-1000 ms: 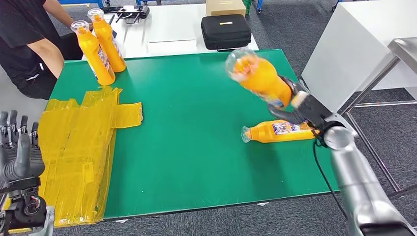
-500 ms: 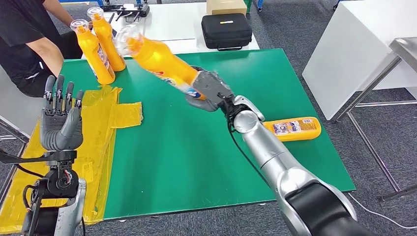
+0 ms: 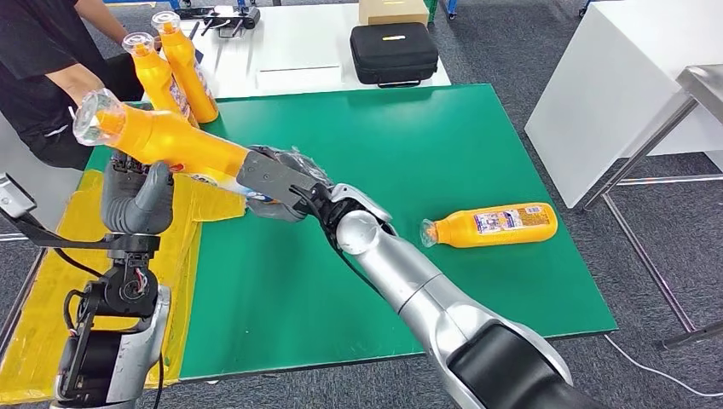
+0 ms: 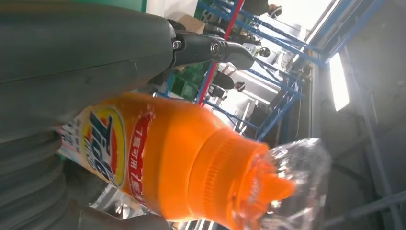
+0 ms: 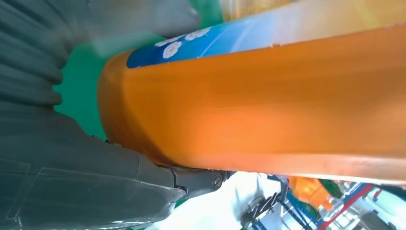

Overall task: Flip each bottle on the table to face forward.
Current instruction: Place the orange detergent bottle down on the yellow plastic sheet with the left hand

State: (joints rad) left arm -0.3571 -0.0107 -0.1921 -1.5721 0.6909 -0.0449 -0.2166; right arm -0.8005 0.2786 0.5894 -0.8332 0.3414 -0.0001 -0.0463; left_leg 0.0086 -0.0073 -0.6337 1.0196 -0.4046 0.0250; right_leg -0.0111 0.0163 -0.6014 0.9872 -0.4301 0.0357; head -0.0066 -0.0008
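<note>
Handoff looks underway: right hand (image 3: 277, 181) grips the raised orange bottle (image 3: 162, 136) by its base against the left hand (image 3: 136, 198), whose grasp I can't tell, so next it should close before release.

The right arm reaches across the body toward the left side, its silver forearm angled up and leftward over the surface (image 3: 477, 153); the right hand (image 3: 274, 181) grips the base end of an orange bottle (image 3: 162, 136), held nearly level with its cap end pointing left; the left arm stands upright at the left edge, forearm vertical; the left hand (image 3: 136, 198) is raised directly beneath the bottle's middle, palm toward the body, fingers (image 3: 126, 167) reaching up to its underside.
</note>
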